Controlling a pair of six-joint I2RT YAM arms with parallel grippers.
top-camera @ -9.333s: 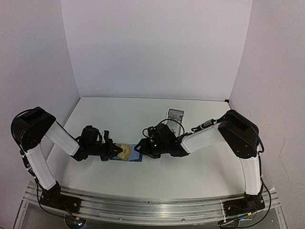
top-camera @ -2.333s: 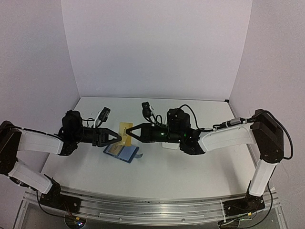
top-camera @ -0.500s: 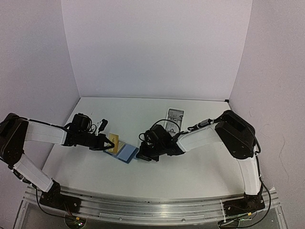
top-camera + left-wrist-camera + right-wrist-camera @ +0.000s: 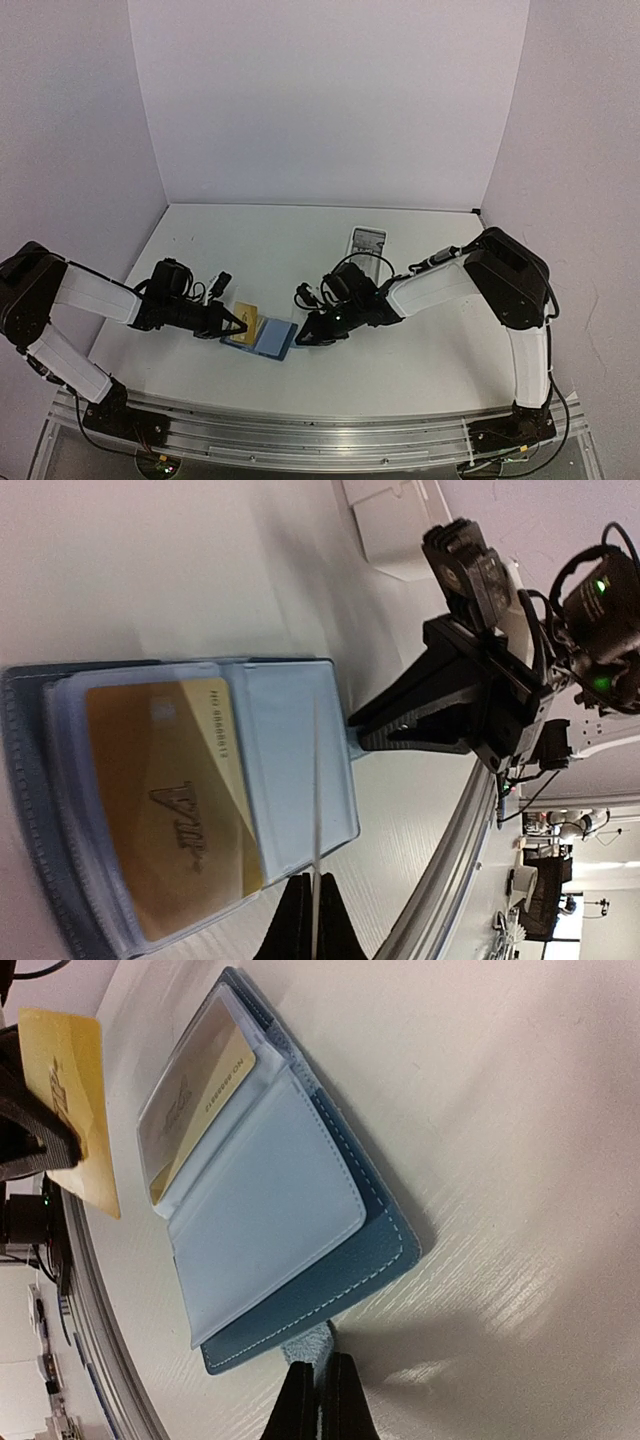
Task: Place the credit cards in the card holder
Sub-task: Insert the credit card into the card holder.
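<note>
Open holder (image 4: pixel 272 339), lower centre, with a sleeved card (image 4: pixel 200 1100) inside. Left gripper (image 4: pixel 237 327) pinches a loose card (image 4: pixel 246 319) at its left end; right gripper (image 4: pixel 299 341) clamps the holder's tab (image 4: pixel 312 1338).

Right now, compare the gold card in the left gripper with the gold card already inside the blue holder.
The held card is pinched in the left gripper, outside the card holder; the sleeved card sits inside it. The held card stands on edge; the sleeved card lies flat. The held card is bare; the sleeved card is behind clear plastic. Both are gold.
</note>
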